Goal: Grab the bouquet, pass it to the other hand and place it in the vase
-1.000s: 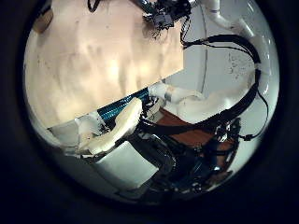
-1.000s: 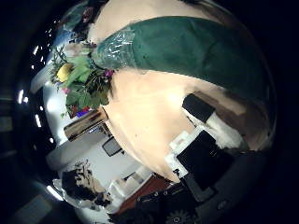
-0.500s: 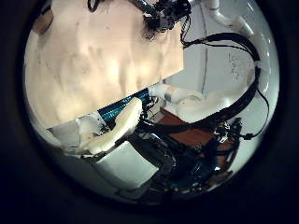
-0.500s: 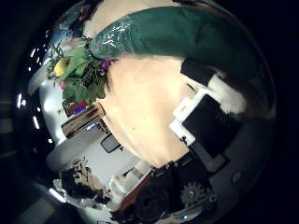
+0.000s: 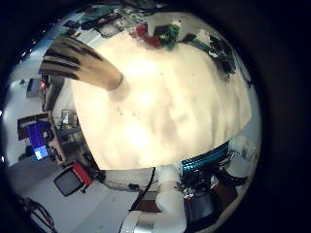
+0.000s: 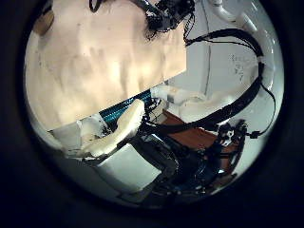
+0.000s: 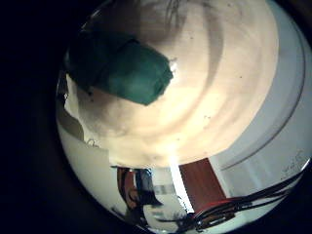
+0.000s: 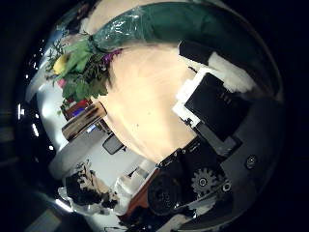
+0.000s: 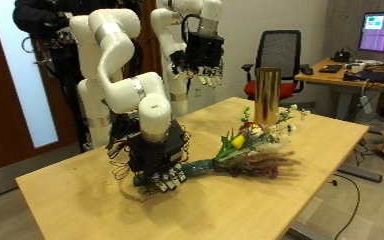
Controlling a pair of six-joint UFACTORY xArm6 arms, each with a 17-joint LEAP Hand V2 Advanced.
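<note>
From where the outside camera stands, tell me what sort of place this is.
Probably an office or lab: a black office chair, a lit monitor on a desk, and a wooden table.

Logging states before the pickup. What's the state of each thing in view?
bouquet: lying on its side on the table, flowers toward the vase.
vase: upright, no bouquet in it.
right robot hand: down at the bouquet's wrapped end, grip unclear.
left robot hand: raised, fingers relaxed, holding nothing.
</note>
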